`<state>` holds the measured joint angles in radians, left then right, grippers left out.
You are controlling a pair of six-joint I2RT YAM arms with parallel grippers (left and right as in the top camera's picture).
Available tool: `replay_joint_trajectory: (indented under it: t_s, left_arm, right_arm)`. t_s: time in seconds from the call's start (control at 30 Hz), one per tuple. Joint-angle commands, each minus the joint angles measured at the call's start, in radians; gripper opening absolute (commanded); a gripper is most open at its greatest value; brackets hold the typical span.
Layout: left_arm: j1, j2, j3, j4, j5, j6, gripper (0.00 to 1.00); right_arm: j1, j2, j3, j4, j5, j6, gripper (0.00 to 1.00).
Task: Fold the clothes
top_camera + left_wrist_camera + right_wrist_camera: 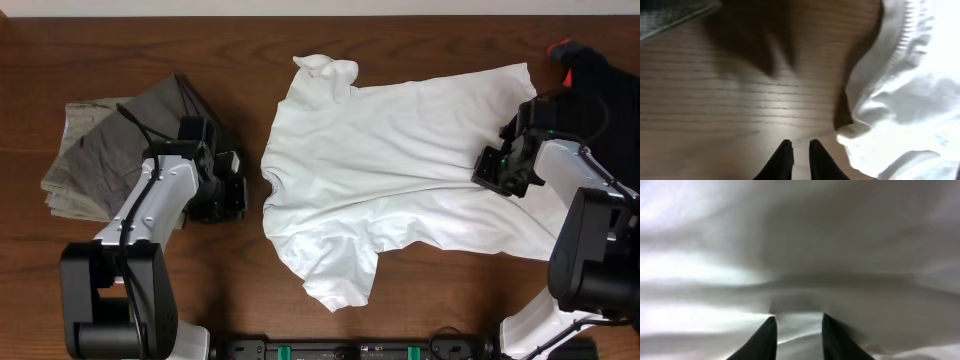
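Resting on the white T-shirt [400, 150], right hand [798, 317] half-wide; left hand [800, 142] narrow, empty, over table [740, 100].

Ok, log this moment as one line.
white T-shirt: spread out, unfolded | left gripper: slightly parted, empty, beside it | right gripper: parted, down on it
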<state>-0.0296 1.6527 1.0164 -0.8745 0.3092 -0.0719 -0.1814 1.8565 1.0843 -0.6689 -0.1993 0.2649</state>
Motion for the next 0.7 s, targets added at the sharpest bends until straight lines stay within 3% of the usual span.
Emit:
replay_joint_trajectory:
  t_s: [0.0, 0.3, 0.5, 0.67]
  left_arm:
    - [0.003, -0.054, 0.036, 0.011, 0.067, 0.031, 0.15]
    - [-0.031, -0.042, 0.032, 0.293, 0.074, 0.022, 0.3]
    - [-0.072, 0.09, 0.032, 0.451, 0.081, 0.008, 0.37]
    - [-0.095, 0.174, 0.032, 0.556, 0.091, 0.008, 0.34]
  right_arm:
    - [-0.054, -0.014, 0.005, -0.032, -0.109, -0.085, 0.33]
    - [-0.099, -0.301, 0.013, -0.067, -0.216, -0.087, 0.42]
    - [-0.099, -0.322, 0.013, -0.175, -0.198, -0.087, 0.44]
    - [-0.099, -0.322, 0.013, -0.2, -0.167, -0.103, 0.44]
